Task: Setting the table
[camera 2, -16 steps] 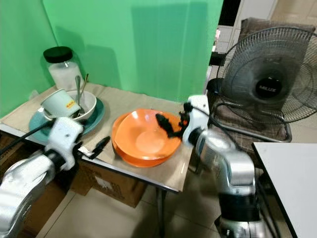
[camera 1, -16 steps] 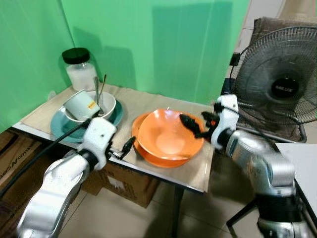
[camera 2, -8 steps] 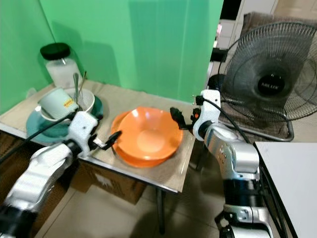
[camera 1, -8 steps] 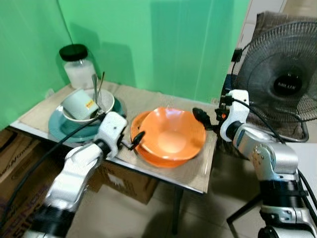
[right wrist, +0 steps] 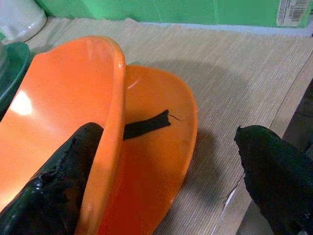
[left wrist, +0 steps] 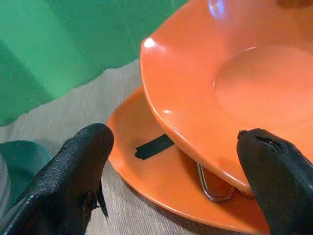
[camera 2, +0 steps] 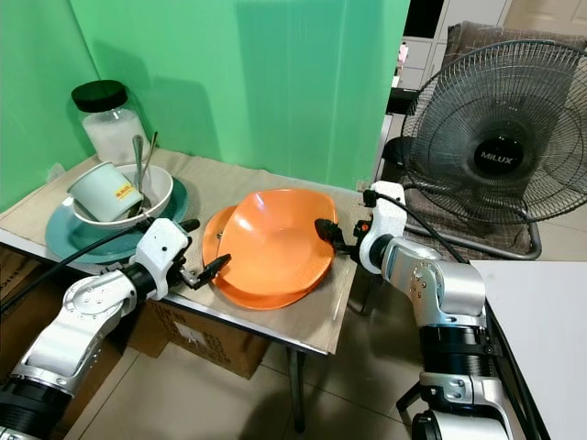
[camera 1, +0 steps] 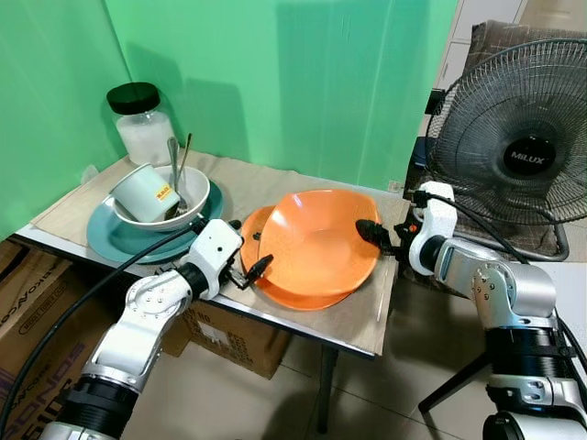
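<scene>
The orange bowl (camera 1: 316,243) sat tilted on the orange plate (camera 2: 229,284) near the bench's (camera 1: 275,188) front right corner. The right claw (right wrist: 161,171) was spread wide, one finger inside the bowl's rim — the other outside. The left claw (left wrist: 171,166) was released, straddling the bowl's opposite edge. A teal plate (camera 1: 110,238) with white bowl (camera 1: 197,197) and mug (camera 1: 145,191) stood at the left end.
</scene>
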Motion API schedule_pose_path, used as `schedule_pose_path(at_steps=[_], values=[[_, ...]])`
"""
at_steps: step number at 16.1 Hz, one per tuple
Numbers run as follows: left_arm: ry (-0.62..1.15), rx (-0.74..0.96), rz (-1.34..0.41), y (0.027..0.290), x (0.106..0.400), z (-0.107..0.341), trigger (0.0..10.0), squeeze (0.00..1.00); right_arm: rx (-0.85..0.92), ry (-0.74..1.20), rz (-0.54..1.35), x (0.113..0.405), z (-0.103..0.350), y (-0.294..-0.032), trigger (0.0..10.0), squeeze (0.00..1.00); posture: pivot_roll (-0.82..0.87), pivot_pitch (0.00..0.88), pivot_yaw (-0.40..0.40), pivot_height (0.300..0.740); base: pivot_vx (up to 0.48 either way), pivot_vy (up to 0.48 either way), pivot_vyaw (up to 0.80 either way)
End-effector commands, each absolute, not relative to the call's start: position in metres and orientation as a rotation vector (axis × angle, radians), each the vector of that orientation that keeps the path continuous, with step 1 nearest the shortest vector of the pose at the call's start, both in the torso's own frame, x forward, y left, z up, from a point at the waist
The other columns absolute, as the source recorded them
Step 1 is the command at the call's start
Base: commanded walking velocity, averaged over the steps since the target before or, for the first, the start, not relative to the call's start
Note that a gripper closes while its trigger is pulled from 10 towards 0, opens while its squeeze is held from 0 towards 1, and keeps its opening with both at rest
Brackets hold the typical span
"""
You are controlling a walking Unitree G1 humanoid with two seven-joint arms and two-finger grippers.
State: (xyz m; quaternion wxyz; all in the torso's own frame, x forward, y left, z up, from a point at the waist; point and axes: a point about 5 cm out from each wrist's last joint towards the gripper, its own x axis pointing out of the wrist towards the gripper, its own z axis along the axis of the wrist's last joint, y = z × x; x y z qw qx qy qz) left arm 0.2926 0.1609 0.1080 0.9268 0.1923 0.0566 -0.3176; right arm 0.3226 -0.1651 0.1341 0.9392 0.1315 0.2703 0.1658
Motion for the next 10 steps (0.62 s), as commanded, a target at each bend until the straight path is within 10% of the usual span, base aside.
schedule_pose_path(at_steps=[1, 2, 3, 4, 10], values=[[0.127, 0.411, -0.644, 0.1663, 0.2928, 0.1073, 10.0, 0.0, 0.281, 0.557, 0.378, 0.3258, 0.1417, -0.1617, 10.0, 0.0, -0.05, 0.0, 0.026, 0.74, 0.0, 0.0, 0.0], [0.125, 0.412, -0.644, 0.1663, 0.2927, 0.1074, 10.0, 0.0, 0.281, 0.565, 0.385, 0.3253, 0.1415, -0.161, 10.0, 0.0, -0.05, 0.0, 0.024, 0.74, 0.0, 0.0, 0.0], [0.116, 0.415, -0.642, 0.1668, 0.293, 0.1081, 10.0, 0.0, 0.254, 0.602, 0.382, 0.3239, 0.1378, -0.1604, 1.9, 0.0, -0.04, 0.0, 0.021, 0.74, 0.0, 0.0, 0.0], [0.11, 0.415, -0.64, 0.1671, 0.2936, 0.1091, 10.0, 0.0, 0.275, 0.631, 0.369, 0.3229, 0.1348, -0.1603, 0.0, 0.0, -0.04, 0.0, 0.02, 0.74, 0.0, 0.0, 0.0], [0.092, 0.42, -0.648, 0.1653, 0.2937, 0.1107, 10.0, 0.0, 0.319, 0.637, 0.361, 0.3245, 0.136, -0.1617, 0.0, 0.0, -0.05, 0.0, 0.019, 0.74, 0.0, 0.0, 0.0]])
